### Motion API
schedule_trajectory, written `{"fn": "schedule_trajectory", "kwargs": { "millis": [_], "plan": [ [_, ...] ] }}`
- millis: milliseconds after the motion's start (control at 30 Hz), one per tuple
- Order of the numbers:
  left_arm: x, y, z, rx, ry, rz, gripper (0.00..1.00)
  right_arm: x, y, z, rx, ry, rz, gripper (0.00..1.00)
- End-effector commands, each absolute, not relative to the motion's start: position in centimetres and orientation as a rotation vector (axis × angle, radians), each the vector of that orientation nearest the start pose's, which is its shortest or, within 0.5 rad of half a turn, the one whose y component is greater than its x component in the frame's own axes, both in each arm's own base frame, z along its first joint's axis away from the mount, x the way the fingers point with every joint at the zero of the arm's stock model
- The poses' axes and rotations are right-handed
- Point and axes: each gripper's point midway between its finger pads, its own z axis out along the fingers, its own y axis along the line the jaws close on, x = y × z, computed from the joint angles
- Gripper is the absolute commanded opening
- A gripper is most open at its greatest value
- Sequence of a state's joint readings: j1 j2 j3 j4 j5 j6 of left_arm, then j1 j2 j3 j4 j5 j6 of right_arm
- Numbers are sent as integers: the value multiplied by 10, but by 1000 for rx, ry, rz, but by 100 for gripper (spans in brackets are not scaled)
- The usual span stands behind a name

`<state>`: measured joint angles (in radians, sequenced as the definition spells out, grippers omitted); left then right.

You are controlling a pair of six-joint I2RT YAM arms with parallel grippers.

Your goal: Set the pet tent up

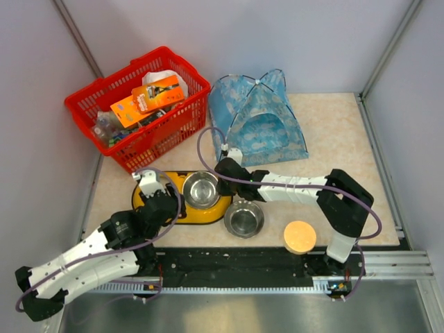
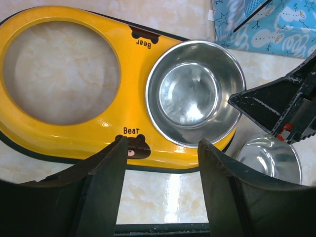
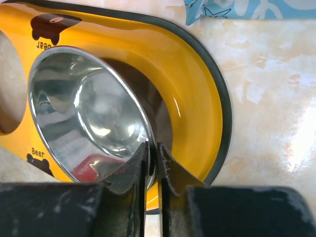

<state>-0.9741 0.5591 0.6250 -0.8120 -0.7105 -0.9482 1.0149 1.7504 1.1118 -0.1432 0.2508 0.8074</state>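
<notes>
The pet tent (image 1: 257, 118) stands upright at the back of the table, light blue with an arched doorway facing front; its edge shows in the left wrist view (image 2: 266, 24) and the right wrist view (image 3: 247, 7). My right gripper (image 1: 223, 166) (image 3: 152, 146) is well in front of the tent, shut on the rim of a steel bowl (image 1: 201, 189) (image 3: 84, 113) tilted over the yellow feeder (image 1: 173, 211) (image 3: 197, 98). Over the feeder's near edge, my left gripper (image 1: 154, 184) (image 2: 163, 145) is open and holds nothing.
A red basket (image 1: 139, 104) full of packets stands at the back left beside the tent. A second steel bowl (image 1: 244, 218) (image 2: 269, 158) lies on the table right of the feeder. A round tan-topped tin (image 1: 300, 237) sits near the front edge.
</notes>
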Motion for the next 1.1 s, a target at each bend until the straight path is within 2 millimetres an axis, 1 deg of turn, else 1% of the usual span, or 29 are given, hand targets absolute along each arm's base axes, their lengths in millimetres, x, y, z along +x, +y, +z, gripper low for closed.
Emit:
{"fn": "schedule_trajectory", "kwargs": {
  "millis": [0, 67, 133, 200, 233, 333, 433, 500, 567, 600, 667, 733, 800, 867, 1000, 1067],
  "plan": [
    [183, -116, 157, -302, 2097, -343, 64, 256, 391, 86, -147, 2382, 593, 18],
    [184, -121, 156, -272, 2105, -349, 64, 253, 390, 85, -159, 2388, 591, 36],
    [183, -128, 155, -238, 2121, -370, 65, 253, 386, 91, -155, 2376, 593, 50],
    [182, -136, 153, -196, 2136, -393, 65, 252, 381, 105, -146, 2344, 607, 60],
    [182, -141, 152, -178, 2142, -407, 65, 251, 377, 112, -144, 2327, 610, 63],
    [181, -158, 147, -98, 2166, -462, 66, 249, 363, 138, -138, 2271, 631, 68],
    [176, -182, 140, 21, 2193, -554, 66, 243, 336, 152, -123, 2247, 606, 70],
    [173, -201, 135, 85, 2209, -629, 66, 240, 312, 147, -108, 2263, 573, 70],
    [168, -216, 130, 144, 2235, -684, 66, 233, 282, 131, -121, 2311, 519, 70],
    [167, -219, 125, 163, 2262, -676, 66, 230, 268, 127, -133, 2326, 486, 70],
    [167, -220, 121, 161, 2302, -646, 66, 221, 239, 113, -165, 2376, 396, 71],
    [170, -219, 120, 155, 2312, -616, 66, 208, 220, 103, -209, 2417, 345, 72],
    [173, -218, 122, 146, 2304, -599, 66, 196, 210, 97, -249, 2448, 336, 72],
    [176, -218, 126, 143, 2287, -592, 66, 187, 208, 87, -281, 2482, 344, 72],
    [181, -213, 135, 117, 2253, -580, 66, 180, 207, 72, -293, 2521, 355, 62],
    [182, -210, 139, 104, 2240, -573, 67, 178, 212, 66, -314, 2532, 379, 57]
  ]
}}
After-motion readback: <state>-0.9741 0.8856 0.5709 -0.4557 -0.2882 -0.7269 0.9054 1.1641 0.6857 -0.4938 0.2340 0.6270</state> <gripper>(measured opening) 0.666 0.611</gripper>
